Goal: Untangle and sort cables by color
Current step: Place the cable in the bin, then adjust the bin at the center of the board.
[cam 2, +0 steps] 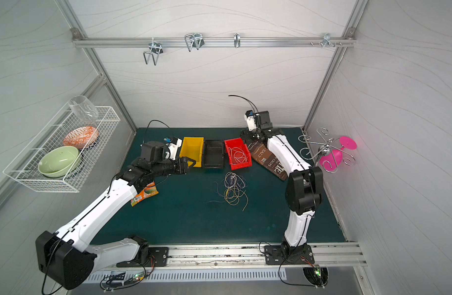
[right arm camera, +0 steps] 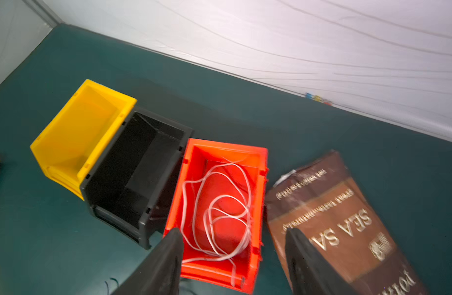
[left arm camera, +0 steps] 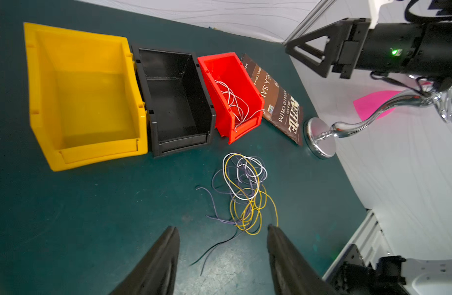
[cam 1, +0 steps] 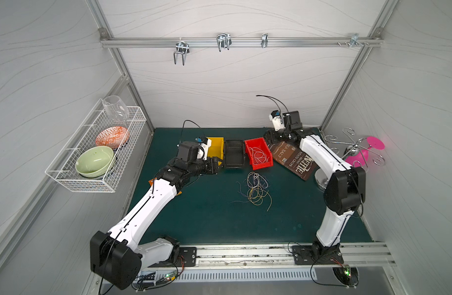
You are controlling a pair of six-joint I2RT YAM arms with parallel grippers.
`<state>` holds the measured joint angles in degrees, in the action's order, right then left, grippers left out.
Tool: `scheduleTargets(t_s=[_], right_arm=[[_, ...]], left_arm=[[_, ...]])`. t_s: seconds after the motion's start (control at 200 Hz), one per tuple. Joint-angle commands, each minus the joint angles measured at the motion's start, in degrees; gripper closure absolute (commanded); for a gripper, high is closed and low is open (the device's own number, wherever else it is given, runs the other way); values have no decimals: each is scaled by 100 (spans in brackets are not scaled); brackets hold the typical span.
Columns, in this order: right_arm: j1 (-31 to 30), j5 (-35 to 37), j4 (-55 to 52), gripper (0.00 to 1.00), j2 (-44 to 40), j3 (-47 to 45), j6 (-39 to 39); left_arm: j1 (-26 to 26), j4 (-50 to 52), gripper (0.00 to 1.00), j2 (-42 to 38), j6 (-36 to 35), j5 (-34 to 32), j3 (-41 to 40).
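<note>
Right of the red bin [cam 1: 255, 145] in a top view, the chip bag [cam 1: 294, 159] reads "KETTLE BRAND", "SEA SALT". The left end effector [left arm camera: 222, 229] and the right end effector [right arm camera: 233, 231] are both spread wide and empty.

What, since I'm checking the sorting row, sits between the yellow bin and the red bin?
The black bin sits there, flanked closely by the yellow bin and the red bin. Both top views show this.
</note>
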<state>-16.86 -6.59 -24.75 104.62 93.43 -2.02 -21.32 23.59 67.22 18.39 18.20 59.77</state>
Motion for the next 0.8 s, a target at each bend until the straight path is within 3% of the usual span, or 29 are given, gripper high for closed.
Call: scheduleTargets(t_s=[0.0, 0.085, 0.14, 0.28, 0.795], right_arm=[[308, -583, 247, 23, 14, -702, 455], [569, -1152, 694, 21, -47, -1244, 854], [669, -1501, 982, 16, -50, -1533, 1059], [707, -2061, 1667, 13, -5, -2098, 1460], [146, -2351, 1781, 16, 580, -1927, 1639]], left_arm=[[69, -235, 27, -292, -84, -377, -134], [84, -296, 22, -406, -86, -477, -257], [108, -294, 22, -434, -98, -513, -297], [141, -273, 22, -422, -108, -523, -336], [172, -145, 22, -502, -195, -509, -268]])
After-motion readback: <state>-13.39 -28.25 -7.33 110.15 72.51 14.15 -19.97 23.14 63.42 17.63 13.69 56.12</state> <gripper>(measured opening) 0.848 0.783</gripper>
